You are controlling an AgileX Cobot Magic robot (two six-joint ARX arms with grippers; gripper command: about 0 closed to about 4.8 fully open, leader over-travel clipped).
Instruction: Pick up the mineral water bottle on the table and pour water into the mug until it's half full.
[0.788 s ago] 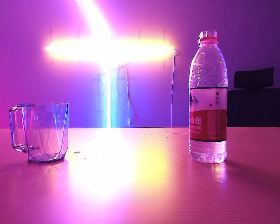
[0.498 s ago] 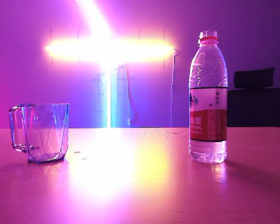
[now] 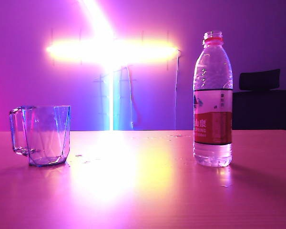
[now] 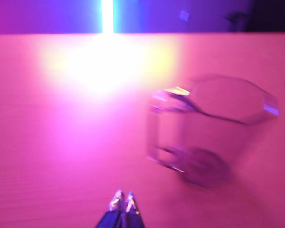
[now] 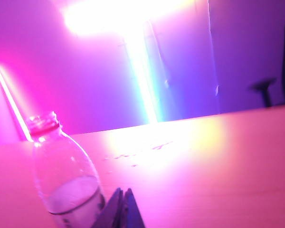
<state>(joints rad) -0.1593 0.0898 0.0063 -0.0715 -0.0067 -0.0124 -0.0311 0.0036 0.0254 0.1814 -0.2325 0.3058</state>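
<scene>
Beside mineral water bottle [image 5: 66, 180]: right gripper [image 5: 123, 194] pressed together, empty. Near mug [image 4: 209, 128]: left gripper [image 4: 123, 200] likewise pinched, empty. Bottle upright, uncapped, well apart from mug on table [image 3: 143, 191]. Pick-up not yet begun; next move calls for spreading right jaws around bottle.

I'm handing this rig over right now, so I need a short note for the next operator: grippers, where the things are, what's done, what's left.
Left gripper: shut, empty, hanging over the table close to the mug.
Right gripper: shut, empty, beside the mineral water bottle, not touching it.
Neither arm shows in the exterior view.
Mug: upright on the left of the table, empty, handle facing outward to the left.
Bottle: upright on the right, cap off, partly filled with water.
Done: nothing yet; bottle not grasped.
Left: open the right gripper, grip the bottle, carry it to the mug, pour until half full.
</scene>
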